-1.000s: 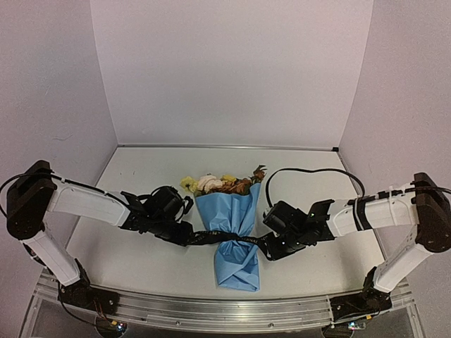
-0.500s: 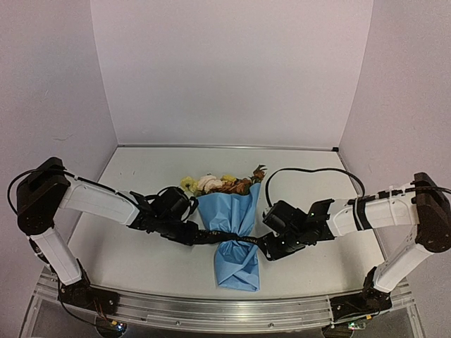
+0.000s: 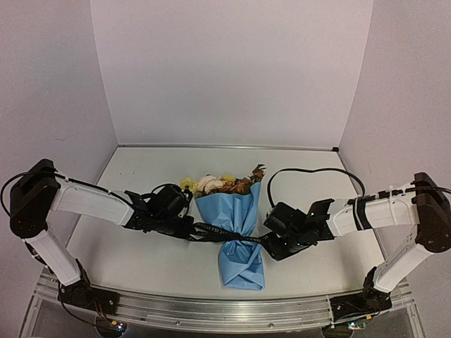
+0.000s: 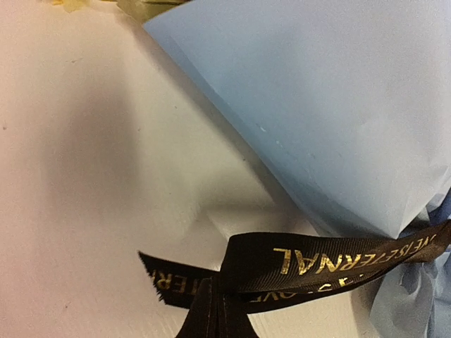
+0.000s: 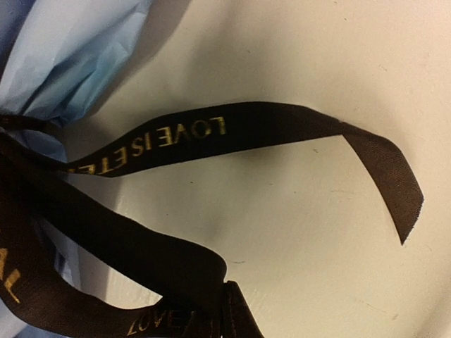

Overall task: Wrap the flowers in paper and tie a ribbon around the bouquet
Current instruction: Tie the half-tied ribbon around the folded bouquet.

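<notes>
One bouquet (image 3: pixel 234 211) lies on one tabletop (image 3: pixel 141 260). It has one sheet of blue paper (image 3: pixel 238 257) and one black ribbon (image 3: pixel 211 229). The flower heads (image 3: pixel 209 183) are too bunched to count. There are two arms, the left arm (image 3: pixel 84 201) and the right arm (image 3: pixel 373 210). There are two pincers, the left pincer (image 3: pixel 187 227) and the right pincer (image 3: pixel 273 244).

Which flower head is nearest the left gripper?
The yellow flower head at the bunch's left end; the pale pink head and orange-brown head lie further right.

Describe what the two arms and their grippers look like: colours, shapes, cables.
The left arm and right arm have white tubular shells between chunky black joints, on black bases bolted to a metal rail. The left gripper and right gripper are black. A round black cable loops off the right arm.
</notes>
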`<state>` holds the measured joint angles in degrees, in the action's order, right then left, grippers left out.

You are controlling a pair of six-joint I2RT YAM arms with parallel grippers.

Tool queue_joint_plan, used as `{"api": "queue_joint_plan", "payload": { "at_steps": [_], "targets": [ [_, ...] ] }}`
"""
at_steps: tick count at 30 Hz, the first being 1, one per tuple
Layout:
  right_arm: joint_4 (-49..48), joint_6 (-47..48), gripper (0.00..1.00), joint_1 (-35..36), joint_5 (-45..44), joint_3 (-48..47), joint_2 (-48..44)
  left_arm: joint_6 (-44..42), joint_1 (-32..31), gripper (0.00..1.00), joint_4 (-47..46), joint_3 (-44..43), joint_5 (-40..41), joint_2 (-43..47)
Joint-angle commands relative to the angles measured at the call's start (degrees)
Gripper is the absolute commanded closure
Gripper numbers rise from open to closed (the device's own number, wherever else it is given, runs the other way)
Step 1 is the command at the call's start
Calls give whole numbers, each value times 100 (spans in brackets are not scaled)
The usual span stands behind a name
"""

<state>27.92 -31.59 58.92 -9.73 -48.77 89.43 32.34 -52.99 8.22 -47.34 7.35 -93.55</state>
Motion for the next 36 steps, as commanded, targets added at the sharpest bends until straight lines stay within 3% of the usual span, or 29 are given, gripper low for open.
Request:
{"api": "queue_joint_plan", "payload": {
  "at_steps": [1, 22, 36],
  "targets": [
    [422, 38, 100, -38, -538, -195, -40, 350, -10, 100, 313, 172, 570, 275],
    [736, -284, 100, -117, -870, 270, 132, 972, 344, 100, 593, 564, 578, 377],
    [883, -397, 100, -120, -1113, 552, 256, 1180, 1046, 100, 551, 990, 298, 683]
  ]
}}
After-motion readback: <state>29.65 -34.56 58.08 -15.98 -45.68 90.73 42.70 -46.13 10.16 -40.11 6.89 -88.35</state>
